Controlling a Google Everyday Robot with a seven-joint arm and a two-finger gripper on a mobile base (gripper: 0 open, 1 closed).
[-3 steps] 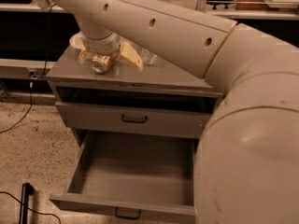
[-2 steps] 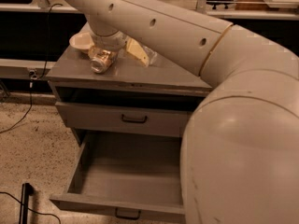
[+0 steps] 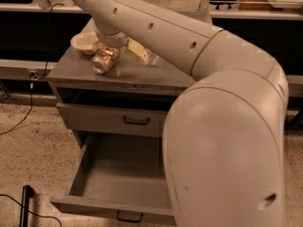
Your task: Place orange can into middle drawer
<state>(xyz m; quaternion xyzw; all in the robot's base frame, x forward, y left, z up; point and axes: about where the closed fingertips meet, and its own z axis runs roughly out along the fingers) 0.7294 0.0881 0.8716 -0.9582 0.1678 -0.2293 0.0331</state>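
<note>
Cream-coloured casing fills the near right, where the robot arm's [image 3: 227, 141] thick link rises in front of the grey cabinet and hides its right side. Low at the near left, a black stick-like object [image 3: 26, 205] with a thin cable lies on the speckled floor [image 3: 28, 136]. Just beyond, the middle drawer [image 3: 118, 174] stands pulled well out, its flat grey floor showing and its small black handle [image 3: 129, 217] at the front edge. Above it the upper drawer front [image 3: 94, 118] is shut, with a like black handle [image 3: 136, 121], and a dark open slot runs between that front and the top. On the cabinet's top surface [image 3: 142, 77] the orange can [image 3: 105, 60] lies on its side towards the left, one shiny silver end turned to the camera, well apart from the open drawer below. The gripper [image 3: 110, 48] sits right over the can at the end of the arm, which reaches in from the right; the jaws are wide open, not closed on the can. Just behind and left of the can is a cream bowl [image 3: 84, 42], and to the right a clear crinkled plastic bottle [image 3: 142, 53] shows beside the arm.
</note>
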